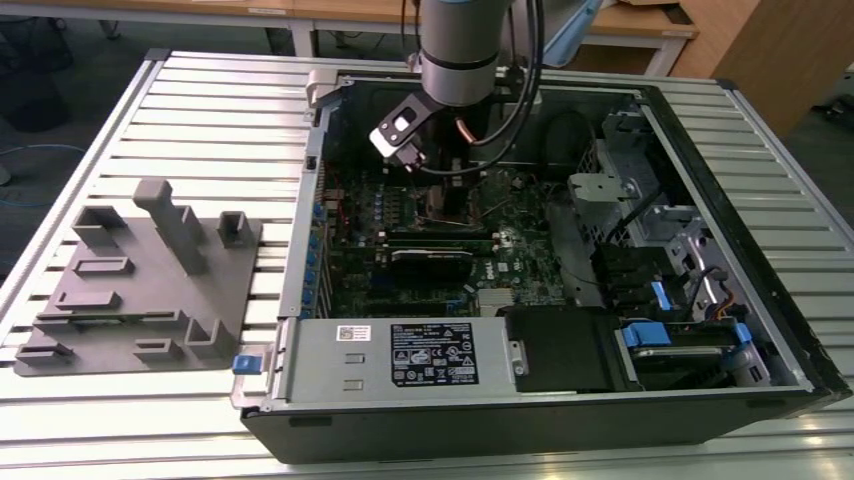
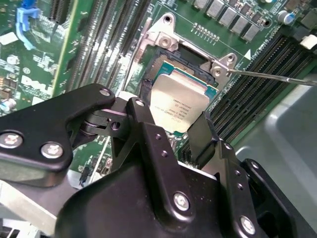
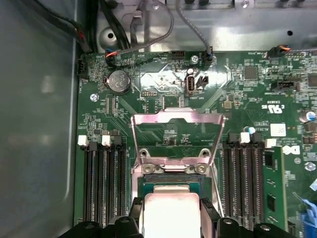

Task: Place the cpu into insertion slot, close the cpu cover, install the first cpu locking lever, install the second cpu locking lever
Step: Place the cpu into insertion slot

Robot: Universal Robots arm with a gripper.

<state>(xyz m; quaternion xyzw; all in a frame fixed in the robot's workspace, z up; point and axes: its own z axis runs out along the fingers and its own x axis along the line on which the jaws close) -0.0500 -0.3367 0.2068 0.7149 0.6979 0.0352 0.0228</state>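
The hand is clamped on the cpu, a black finger pressed to each of two opposite edges, as both wrist views show. The cpu lies flat, silvery top up, right at the slot; whether it is fully seated I cannot tell. The cover stands open, raised from its hinge on the far side of the slot from the hand, its cut-out centre framing bare board. A thin lever juts free from one slot corner, not hooked down. Long black memory slots flank the slot on both sides.

In the exterior view the arm reaches down into an open case toward its 12 o'clock end. The case holds the board in its middle, a power supply at 6 o'clock and a drive cage with blue tabs at 4 o'clock. The case lies on a slatted counter; at its 9 o'clock, just beside it, sits a grey fixture.
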